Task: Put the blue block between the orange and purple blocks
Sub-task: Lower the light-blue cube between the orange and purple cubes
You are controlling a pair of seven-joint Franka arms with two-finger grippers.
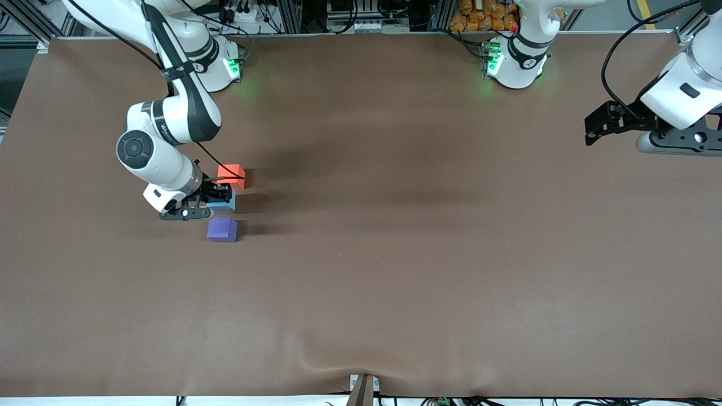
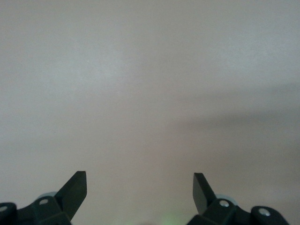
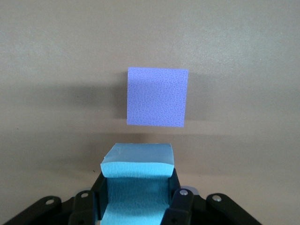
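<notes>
Purple block: the purple block (image 1: 222,230) lies nearest the front camera of the three cubes, toward the right arm's end of the table (image 1: 395,282). In the right wrist view it (image 3: 157,97) sits apart from the blue cube with bare cloth between them.

Blue block: the blue block (image 1: 225,201) is over the gap between the purple and orange cubes, held clearly above the cloth. In the right wrist view its (image 3: 137,176) faces are pressed between the two black fingers.

Right gripper: the right gripper (image 1: 216,197) is clamped on the blue block, jaws closed against its sides.

Orange block: the orange block (image 1: 232,175) lies lower than the blue one, farther from the front camera; they do not touch.

Step in hand: setting the blue cube down in line, by my judgement.

Doing it well: make sure the cube sits flat on the cloth before parting the fingers, then lift straight up so neither neighbour is nudged.

Risk: the orange side looks tight; a sideways exit could push it.

Left gripper: the left gripper (image 2: 139,190) waits over bare cloth at the left arm's end, fingers spread with nothing between them.
</notes>
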